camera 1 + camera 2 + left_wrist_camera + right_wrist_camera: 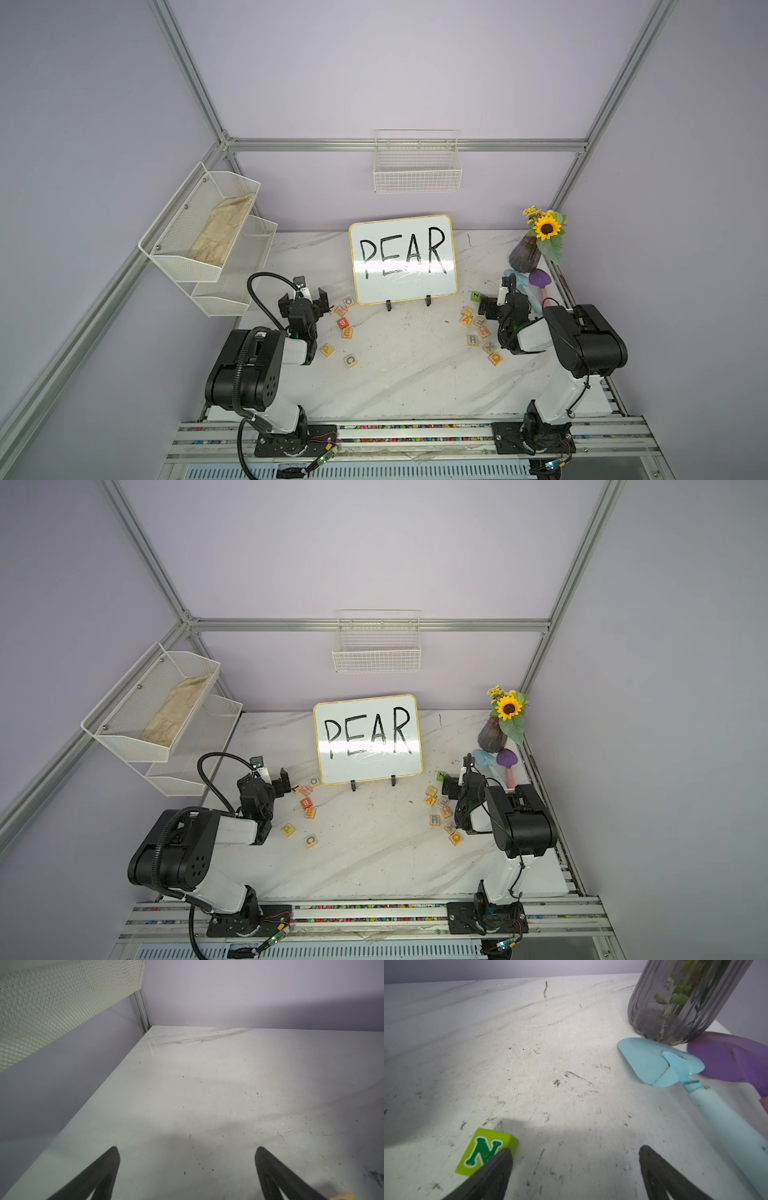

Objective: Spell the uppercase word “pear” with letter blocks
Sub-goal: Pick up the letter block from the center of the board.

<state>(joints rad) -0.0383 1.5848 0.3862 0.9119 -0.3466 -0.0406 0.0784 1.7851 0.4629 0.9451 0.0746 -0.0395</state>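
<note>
Marble-veined white table [395, 386] carries two loose clusters of wooden letter blocks in front of the whiteboard [402, 259] lettered PEAR. Beside the left arm, the yellow P block [327, 350] lies a little apart from the orange E block [347, 332], which sits just beside a red B block [343, 322]. Well apart from these, near the right arm, the orange A block [467, 320] sits among several other cubes, and the bluish R block [472, 340] lies just in front of it. The left end effector [187, 1151] is spread wide over bare table near the back left corner and grips nothing. The right end effector [576, 1150] is spread just as wide and is also empty. One of its fingers [496, 1167] overlaps a green N block [485, 1151] in the wrist view; whether they touch I cannot tell. Beyond it a blue trowel [654, 1064] lies against a purple-tinted vase [675, 1001].
</note>
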